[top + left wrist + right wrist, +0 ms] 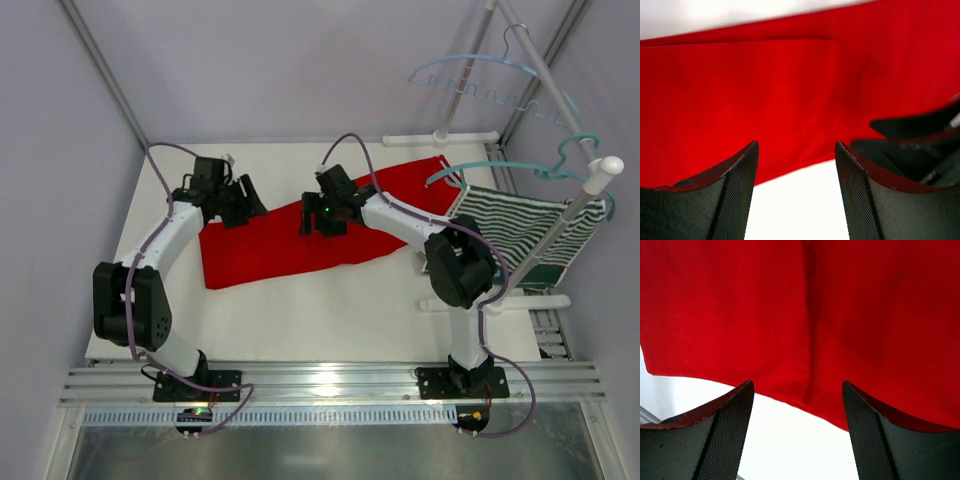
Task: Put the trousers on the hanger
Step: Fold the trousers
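Note:
The red trousers (300, 235) lie flat and folded lengthwise on the white table, running from front left to back right. My left gripper (246, 203) hovers open at their upper left edge; in the left wrist view (796, 145) its fingers straddle the cloth edge (790, 100) with bare table between them. My right gripper (322, 216) is open over the middle of the trousers; in the right wrist view (797, 385) the red hem and a seam (807, 340) lie just ahead of its fingers. The pale blue hanger (470, 82) hangs on the rack at back right.
A darker teal hanger (560, 160) carries a green-and-white striped garment (535, 235) on the white rack pole (585, 200) at right. The rack's white base bars (440, 138) lie on the table. Grey walls stand at the left and back. The right gripper's body shows in the left wrist view (920, 145).

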